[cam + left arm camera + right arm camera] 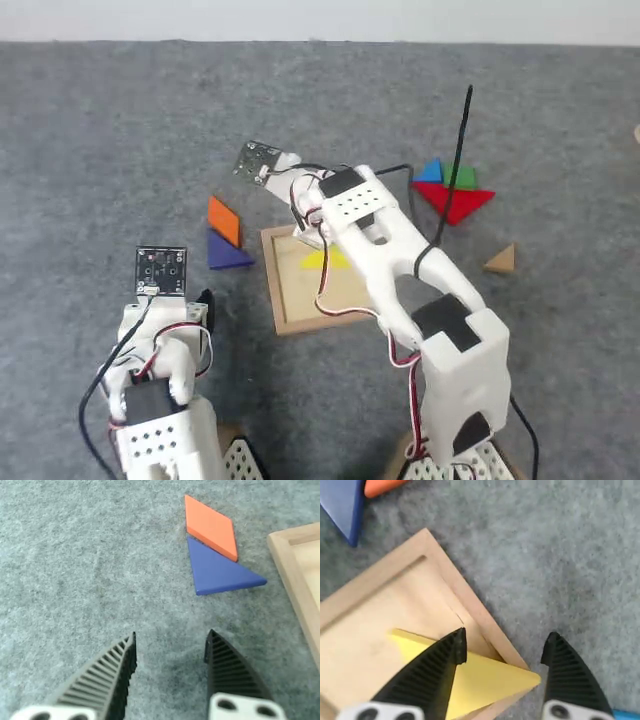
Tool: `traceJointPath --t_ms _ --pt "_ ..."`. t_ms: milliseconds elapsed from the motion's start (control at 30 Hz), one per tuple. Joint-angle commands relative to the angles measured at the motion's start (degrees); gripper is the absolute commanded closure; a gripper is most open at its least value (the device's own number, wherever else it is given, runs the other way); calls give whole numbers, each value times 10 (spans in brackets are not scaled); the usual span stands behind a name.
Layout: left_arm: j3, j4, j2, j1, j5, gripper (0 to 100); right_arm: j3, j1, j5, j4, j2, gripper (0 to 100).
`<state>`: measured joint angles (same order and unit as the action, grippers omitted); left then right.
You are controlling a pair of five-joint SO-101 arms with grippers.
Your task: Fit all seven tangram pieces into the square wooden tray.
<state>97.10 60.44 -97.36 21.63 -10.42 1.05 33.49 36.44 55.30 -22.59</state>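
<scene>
Grey carpet (100,130) covers the table, with free room at 9 o'clock. The left gripper (170,665) hangs released above it. The orange parallelogram (224,220), long axis from 11 to 5 o'clock, touches the blue triangle (226,252). At 3 o'clock from them, the tray (285,300) holds the yellow triangle (480,680), 1 tip over the rim. The right gripper (505,655) stands released across that rim.

Grey, felt-like carpet (100,130) as work surface, pale strip of wall (320,20) along its far edge.
</scene>
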Motion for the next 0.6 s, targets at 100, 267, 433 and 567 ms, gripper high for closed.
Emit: traceJointPath --t_ms 100,267,433,567 --pt "-3 2 -6 -1 -4 782 26 -95 -47 -1 93 754" --pt "-3 2 -6 -1 -4 782 -23 -127 -52 42 86 754" --pt "-3 2 -6 -1 -4 782 -84 -125 -52 41 95 754" --pt "-3 2 -6 -1 -4 782 -106 -115 -52 41 80 754"
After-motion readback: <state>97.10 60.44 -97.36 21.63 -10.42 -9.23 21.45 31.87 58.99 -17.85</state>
